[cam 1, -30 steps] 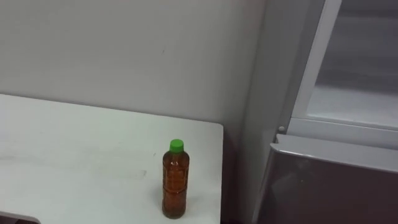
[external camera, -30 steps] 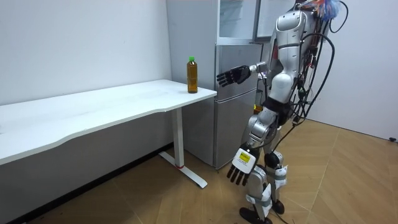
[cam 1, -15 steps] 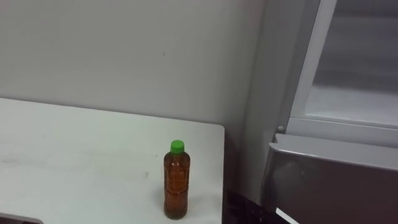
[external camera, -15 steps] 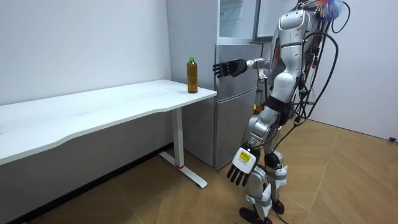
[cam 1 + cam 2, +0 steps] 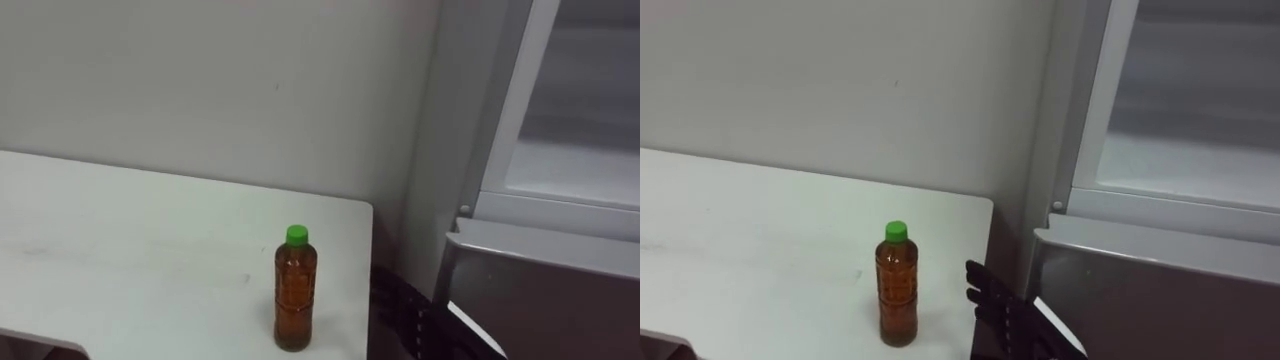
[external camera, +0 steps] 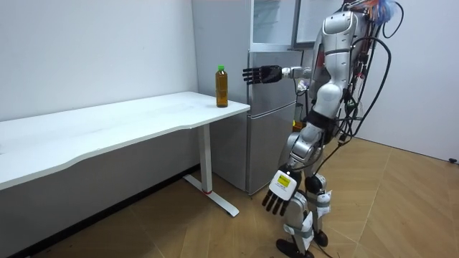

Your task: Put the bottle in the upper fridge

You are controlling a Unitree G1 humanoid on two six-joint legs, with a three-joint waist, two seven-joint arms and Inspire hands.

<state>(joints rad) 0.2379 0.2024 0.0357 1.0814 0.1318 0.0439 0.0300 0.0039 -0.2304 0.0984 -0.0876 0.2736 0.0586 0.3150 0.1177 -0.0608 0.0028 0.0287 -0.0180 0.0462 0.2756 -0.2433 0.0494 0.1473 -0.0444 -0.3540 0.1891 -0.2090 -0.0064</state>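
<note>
While the bottle (image 5: pixel 897 285) stands upright at the table (image 5: pixel 740 250) corner beside the fridge (image 5: pixel 1160 290), the right hand (image 5: pixel 1002 305) hovers just to its right, fingers spread, empty, clearly the nearer one (left hand (image 6: pixel 278 195) hangs low, relaxed).

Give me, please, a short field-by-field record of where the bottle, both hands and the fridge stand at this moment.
bottle: upright on the table, near its corner by the fridge, green cap on, nothing holding it
right hand: raised at about bottle height, fingers straight, beside the bottle and apart from it
left hand: hangs low by the leg, fingers relaxed, holds nothing
fridge: just to the robot's right of the table
upper compartment: looks open
task state: bottle not yet grasped
</note>
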